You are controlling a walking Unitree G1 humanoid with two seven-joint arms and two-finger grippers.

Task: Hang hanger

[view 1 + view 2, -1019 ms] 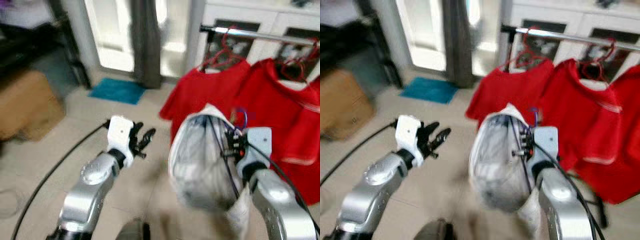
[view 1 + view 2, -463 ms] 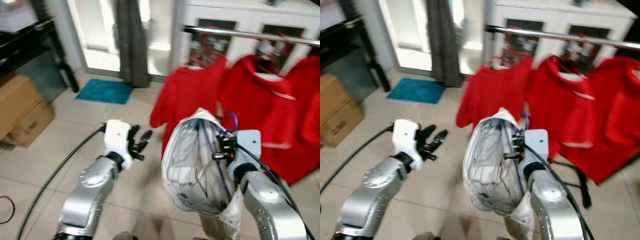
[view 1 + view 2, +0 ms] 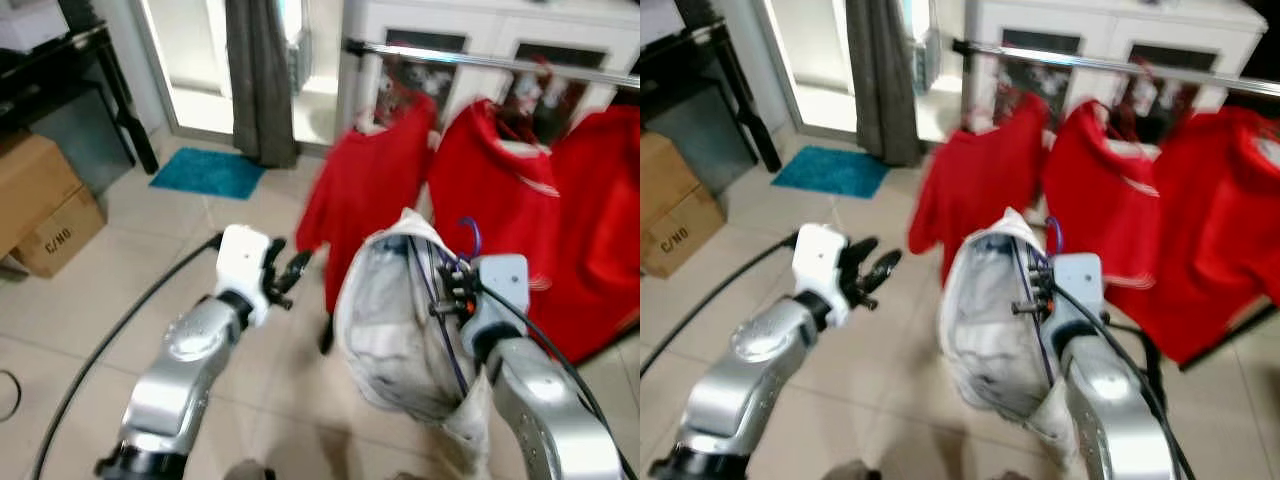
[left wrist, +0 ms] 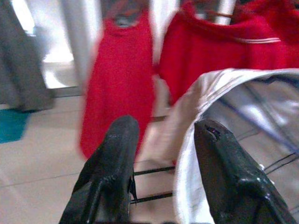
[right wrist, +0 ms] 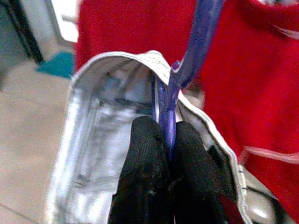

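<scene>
One hanger [image 5: 174,100] pinched in right hand [image 5: 163,140].

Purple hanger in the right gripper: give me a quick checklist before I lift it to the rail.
1. Right gripper shut on the purple hanger: ok.
2. White garment on the hanger: ok.
3. Hook free above the fingers: ok.
4. Metal rail in view ahead: ok.
5. Free slot on the rail among the red shirts: cannot tell.
6. Left gripper open and apart from the garment: ok.
</scene>
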